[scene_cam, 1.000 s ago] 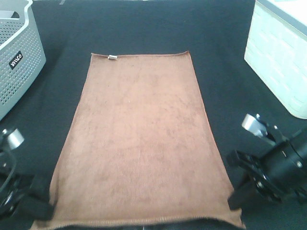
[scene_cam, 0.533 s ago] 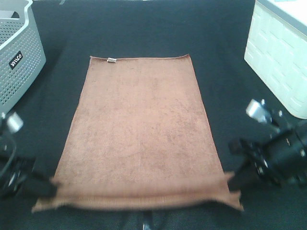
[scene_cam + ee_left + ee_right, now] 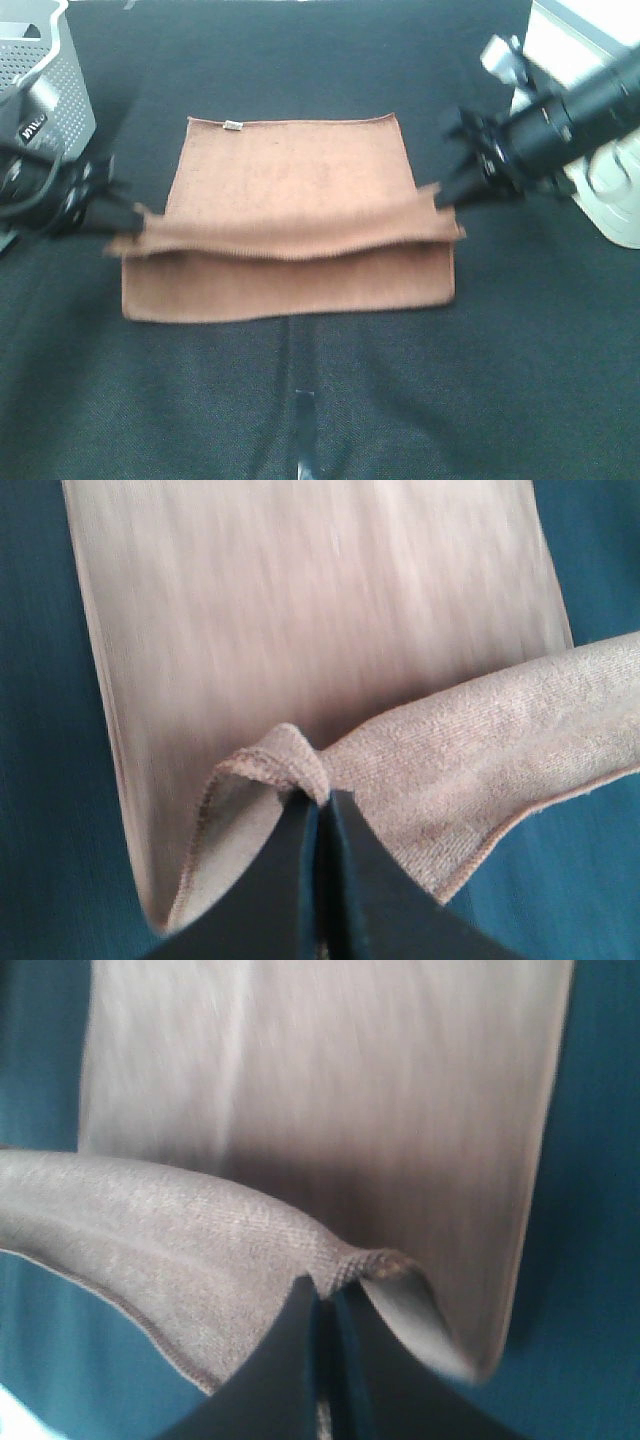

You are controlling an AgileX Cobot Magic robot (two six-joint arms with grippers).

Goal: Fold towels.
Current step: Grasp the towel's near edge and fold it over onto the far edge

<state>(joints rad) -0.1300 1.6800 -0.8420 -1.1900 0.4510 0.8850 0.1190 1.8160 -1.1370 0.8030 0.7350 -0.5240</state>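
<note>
The brown towel [image 3: 290, 170] lies on the black table with its near edge lifted and carried over its middle, so the near part is doubled. A small white tag [image 3: 233, 125] sits on its far edge. My left gripper [image 3: 128, 222] is shut on the towel's lifted left corner [image 3: 290, 765]. My right gripper [image 3: 443, 196] is shut on the lifted right corner [image 3: 365, 1263]. Both hold the edge a little above the flat part of the towel [image 3: 300, 600], which also shows in the right wrist view [image 3: 330, 1080].
A grey perforated basket [image 3: 40, 90] stands at the far left, close behind my left arm. A white bin [image 3: 590, 130] stands at the far right, behind my right arm. The black table [image 3: 320, 400] spreads around the towel.
Both grippers have lifted the towel's near edge and carried it away from the front, over the towel's middle. The near part now lies doubled. The arms show motion blur.
</note>
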